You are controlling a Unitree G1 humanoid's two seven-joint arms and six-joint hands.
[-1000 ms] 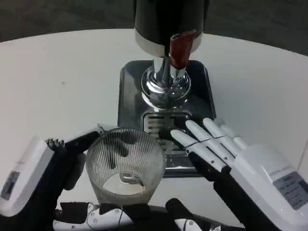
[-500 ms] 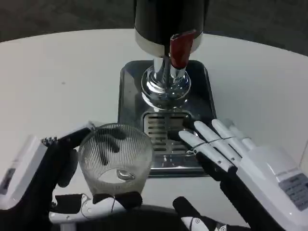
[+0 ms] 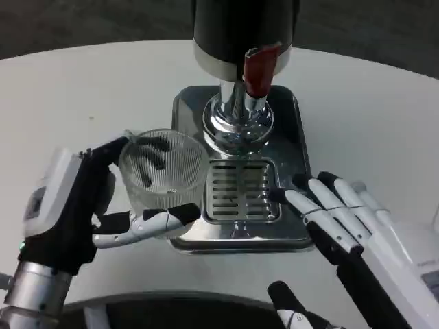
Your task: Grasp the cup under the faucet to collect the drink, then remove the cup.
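Note:
A clear ribbed cup [image 3: 163, 175] sits in my left hand [image 3: 82, 205], whose thumb and fingers wrap around its sides. The cup is at the left edge of the steel drip tray [image 3: 185, 116], left of the slotted grate [image 3: 236, 191]. It looks empty. The dispenser [image 3: 243, 34] stands at the back with a red tap handle [image 3: 258, 68] and a chrome faucet base [image 3: 238, 120]. My right hand [image 3: 357, 229] lies open at the tray's front right corner, fingers stretched flat and pointing toward the grate, holding nothing.
The round white table [image 3: 82, 89] spreads around the tray, with bare room to the left and right. Its near edge curves just below my hands, and dark floor shows beyond the far edge.
My left hand has carried the cup away from me, from the table's front edge to the tray's left side. The right hand has slid back and to the right.

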